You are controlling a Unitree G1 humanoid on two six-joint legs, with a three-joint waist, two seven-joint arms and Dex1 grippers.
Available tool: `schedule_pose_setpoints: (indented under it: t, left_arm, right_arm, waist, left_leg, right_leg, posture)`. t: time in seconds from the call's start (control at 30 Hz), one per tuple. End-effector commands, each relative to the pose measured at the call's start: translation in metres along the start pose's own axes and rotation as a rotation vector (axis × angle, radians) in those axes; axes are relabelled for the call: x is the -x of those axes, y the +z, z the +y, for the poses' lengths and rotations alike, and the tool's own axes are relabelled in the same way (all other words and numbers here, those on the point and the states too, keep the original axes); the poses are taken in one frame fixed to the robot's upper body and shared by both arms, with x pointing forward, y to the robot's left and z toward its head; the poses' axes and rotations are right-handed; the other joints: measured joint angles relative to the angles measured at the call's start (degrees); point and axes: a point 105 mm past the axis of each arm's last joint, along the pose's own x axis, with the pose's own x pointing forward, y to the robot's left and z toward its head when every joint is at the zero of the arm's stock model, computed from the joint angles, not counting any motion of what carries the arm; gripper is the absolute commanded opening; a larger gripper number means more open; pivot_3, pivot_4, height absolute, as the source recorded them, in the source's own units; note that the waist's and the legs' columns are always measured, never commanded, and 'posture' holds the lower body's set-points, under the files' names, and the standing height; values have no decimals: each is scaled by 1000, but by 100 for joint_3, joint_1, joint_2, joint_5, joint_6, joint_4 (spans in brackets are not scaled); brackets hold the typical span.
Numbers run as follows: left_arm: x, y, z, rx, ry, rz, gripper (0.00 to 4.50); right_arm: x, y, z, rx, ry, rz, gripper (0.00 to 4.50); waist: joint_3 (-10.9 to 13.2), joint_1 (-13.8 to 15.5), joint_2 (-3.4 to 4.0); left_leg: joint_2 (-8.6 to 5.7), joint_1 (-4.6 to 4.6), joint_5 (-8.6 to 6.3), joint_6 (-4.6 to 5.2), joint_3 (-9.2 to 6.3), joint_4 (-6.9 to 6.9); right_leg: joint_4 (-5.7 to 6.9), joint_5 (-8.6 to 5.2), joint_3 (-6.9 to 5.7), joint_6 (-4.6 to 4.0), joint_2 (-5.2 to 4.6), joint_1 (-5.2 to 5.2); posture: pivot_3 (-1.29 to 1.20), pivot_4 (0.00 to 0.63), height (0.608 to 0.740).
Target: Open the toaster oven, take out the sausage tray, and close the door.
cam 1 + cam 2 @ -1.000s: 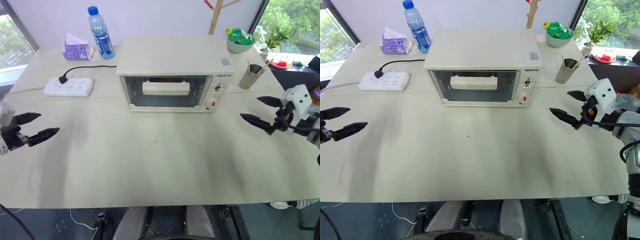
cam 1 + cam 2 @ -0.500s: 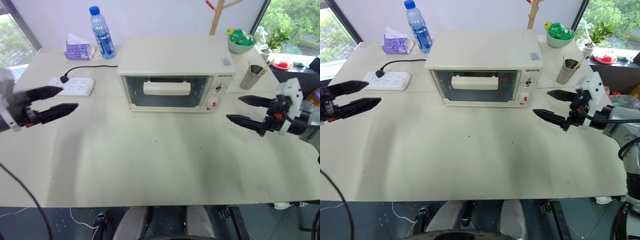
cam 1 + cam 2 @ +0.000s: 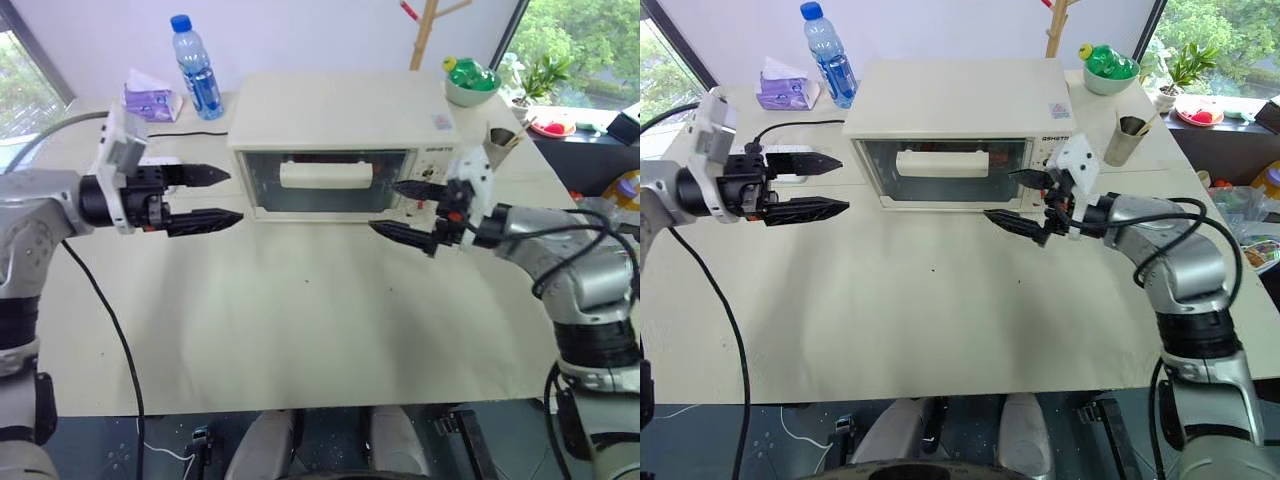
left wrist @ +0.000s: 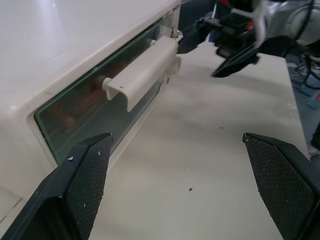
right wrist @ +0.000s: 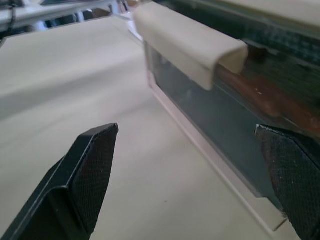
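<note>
The toaster oven [image 3: 345, 140] sits mid-desk [image 3: 300, 330], its door [image 3: 328, 181] shut, sausage tray inside. My left end effector [image 3: 218, 196] and right end effector [image 3: 392, 208] flank its front, both released. Next: hook the handle [image 3: 326, 175] and pull down.

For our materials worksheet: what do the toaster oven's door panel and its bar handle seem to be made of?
The door panel looks like clear glass: the dim interior shows through it. The bar handle looks like smooth cream-white plastic with rounded moulded edges, though painted metal cannot be ruled out.
</note>
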Motion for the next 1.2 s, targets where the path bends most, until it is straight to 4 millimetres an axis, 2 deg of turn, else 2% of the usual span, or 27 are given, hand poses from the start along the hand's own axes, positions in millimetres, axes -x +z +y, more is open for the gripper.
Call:
schedule_pose_setpoints:
  t: [0.03, 0.33, 0.5, 0.83, 0.9, 1.07, 1.13, 1.2]
  left_arm:
    - [0, 13, -1, -54, -7, -21, 4408]
    - [0, 13, 2, -56, 4, -25, 4408]
    - [-2, 13, 10, -50, 30, -36, 4408]
    - [-13, 19, 24, -54, 37, -62, 4408]
    - [-16, 22, 25, -53, 32, -76, 4408]
    - [-20, 45, 32, -21, 22, -181, 4408]
    - [-21, 49, 35, -21, 28, -192, 3544]
    - [-24, 44, 40, -34, 39, -169, 2651]
  right_arm:
    - [-9, 13, 0, 51, 9, -37, 4500]
    - [-25, 23, 14, 63, 94, -75, 4500]
    - [-26, 29, 31, 59, 159, -98, 4500]
    - [-22, 26, 60, 55, 220, -126, 4500]
    - [-22, 23, 63, 49, 225, -120, 4500]
    - [-20, 11, 73, 21, 229, -97, 4500]
    - [-19, 7, 76, 9, 225, -91, 4500]
    - [-18, 3, 78, -2, 220, -86, 4500]
  waist:
    - [0, 0, 0]
    - [0, -10, 0]
    - [0, -3, 0]
    - [-1, -33, -3]
    - [-1, -32, -3]
    - [-1, -19, -6]
    - [-1, -31, -6]
    - [-1, -32, -6]
  left_leg:
    - [0, 0, 0, 0, 0, -1]
    - [0, 0, 1, -2, -2, -2]
    - [0, 0, 2, -3, -2, 0]
    - [0, 0, 2, -4, -1, -2]
    - [1, 0, 2, -4, -2, -2]
    - [0, -2, 2, -4, 0, 0]
    - [0, -2, 2, -4, -1, 1]
    - [0, -1, 2, -4, 1, 1]
  right_leg:
    - [0, 0, 0, 0, 0, 0]
    - [2, 2, 0, 1, 1, -2]
    - [2, 5, 0, 2, 2, -2]
    - [4, 8, 1, 2, 2, -6]
    - [6, 8, 1, 2, 3, -7]
    - [5, 9, 1, 3, 2, -6]
    - [5, 10, 1, 4, 3, -6]
    - [5, 10, 1, 4, 3, -7]
  posture:
    - [0, 150, 739]
    - [0, 150, 739]
    - [0, 150, 739]
    - [0, 150, 739]
    - [0, 150, 739]
    - [0, 150, 739]
    - [0, 150, 739]
    - [0, 150, 739]
